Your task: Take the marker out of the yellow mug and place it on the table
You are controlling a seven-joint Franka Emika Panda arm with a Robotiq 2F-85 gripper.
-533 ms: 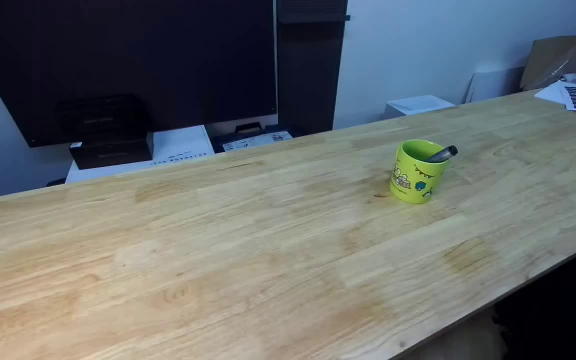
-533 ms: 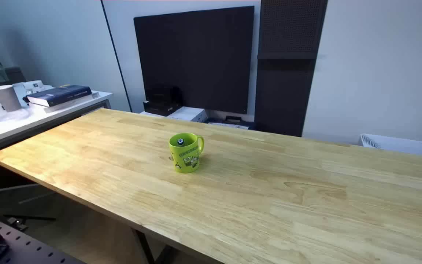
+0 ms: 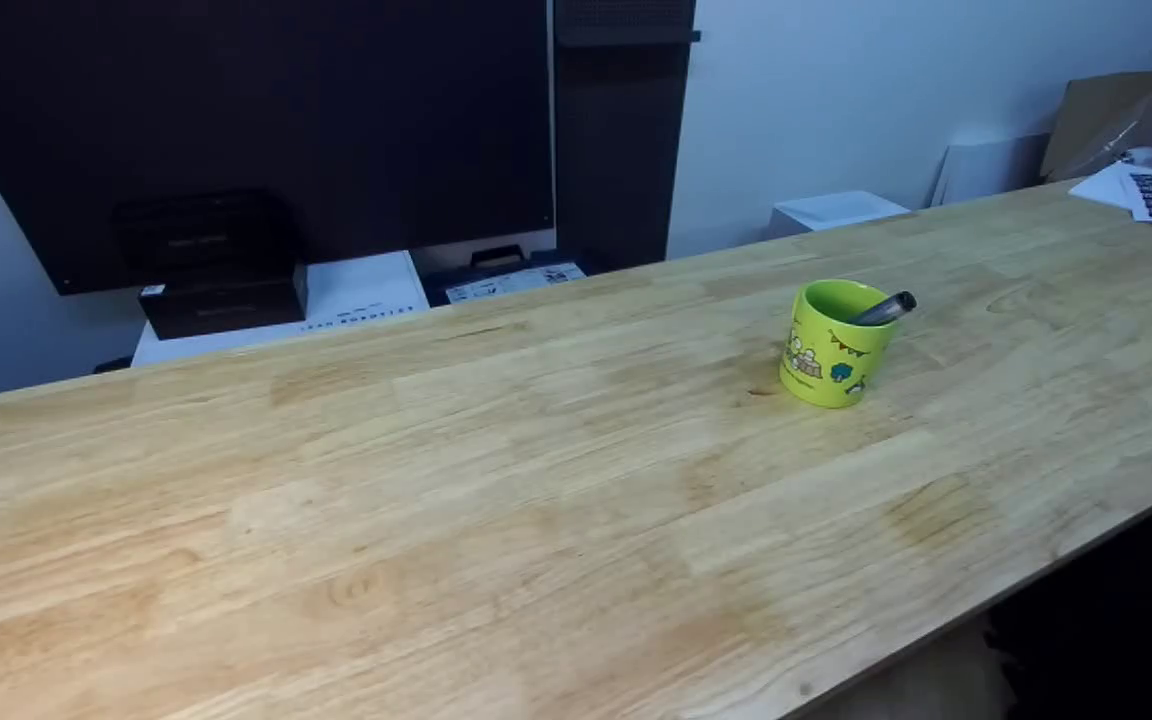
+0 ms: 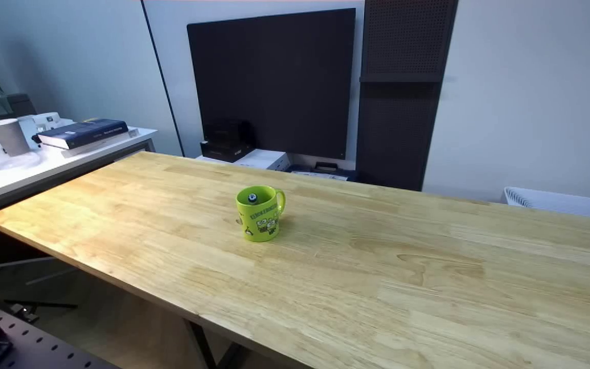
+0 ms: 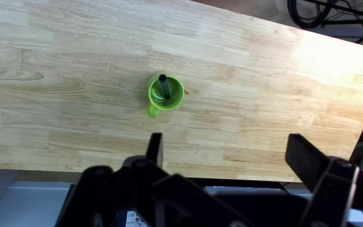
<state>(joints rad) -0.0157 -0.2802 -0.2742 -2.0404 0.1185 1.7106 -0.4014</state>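
There are one yellow mug [image 3: 836, 350], one marker [image 5: 164, 87] and one wooden table [image 3: 436, 480]; of the gripper [image 5: 227, 146] I count two fingers [image 5: 306, 160]. The mug stands upright on the table, and the marker is inside it. This marker is thin and dark, almost black, and it is tilted: its lower part goes down into the mug, and its upper part leans at the rim, on a side away from the handle. In an exterior view mainly its round end [image 4: 252, 198] is seen, dark with a pale spot. The mug is yellow-green, with one handle and small printed pictures, among them a tree and a row of flags. In the wrist view the two fingers are spread wide, well apart from the mug and lower in the picture than it; they hold only air. Farther away than the mug, in both exterior views, is one large black board [image 4: 274, 82]. Well apart from the mug, one side desk [image 4: 34, 170] carries one grey cup [image 4: 11, 137] and one dark blue book [image 4: 87, 133].
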